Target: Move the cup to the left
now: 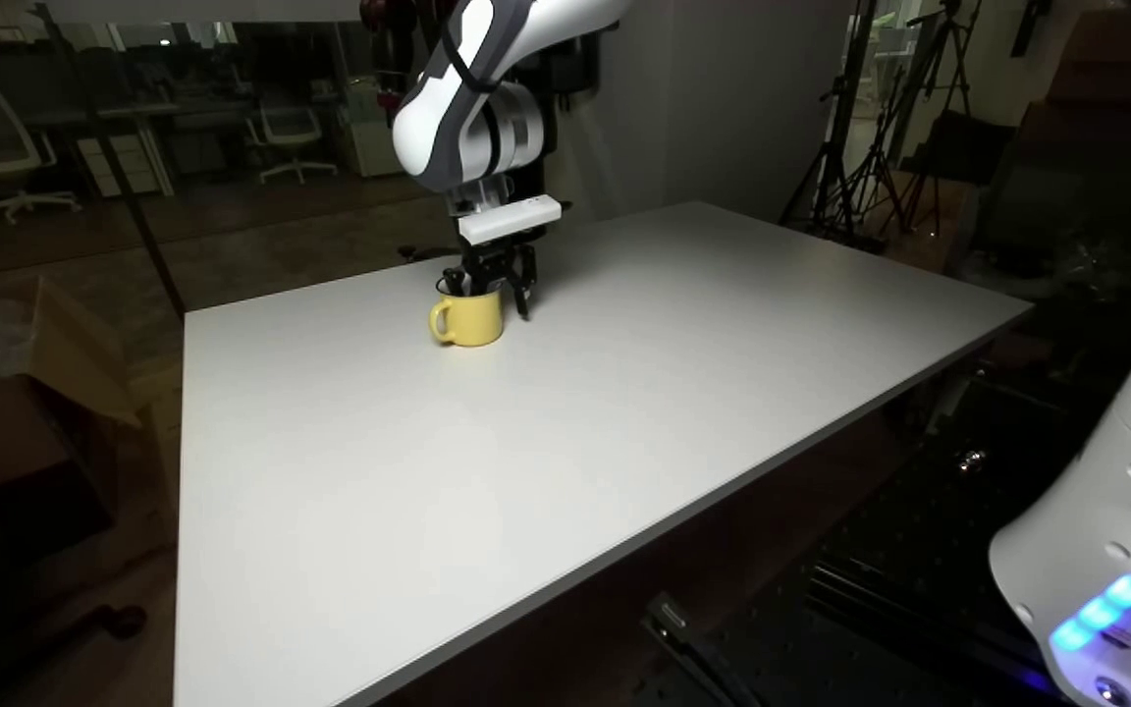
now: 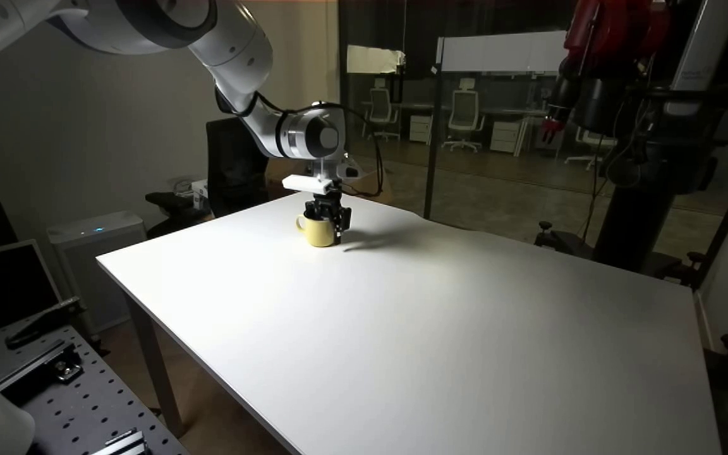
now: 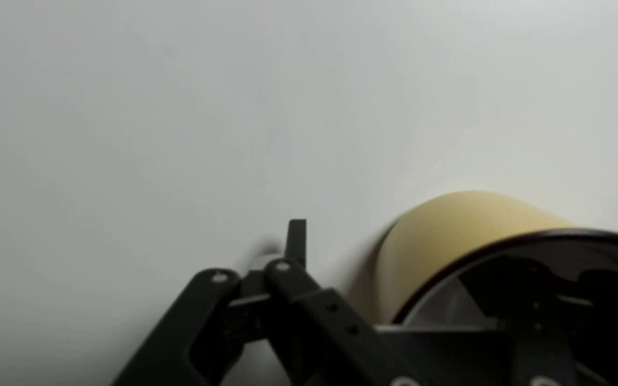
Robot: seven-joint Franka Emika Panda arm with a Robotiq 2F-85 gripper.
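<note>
- Plainly, the cup (image 1: pixel 474 319) stands upright on the table (image 1: pixel 526 491), handle (image 1: pixel 439 322) at nine o'clock from here.
- Gripper (image 1: pixel 493 292) spread, straddling the wall (image 1: pixel 498 316) at three o'clock.
- Probably light, stiff, chippable; I'd pinch there.

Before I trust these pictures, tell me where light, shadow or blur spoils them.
In both exterior views, a bright table against a dim room; in an exterior view, blue lights glow strongly; in an exterior view, a soft shadow spreads beside the cup; in the wrist view, the cup looks slightly blurred, its inside partly dark.
</note>
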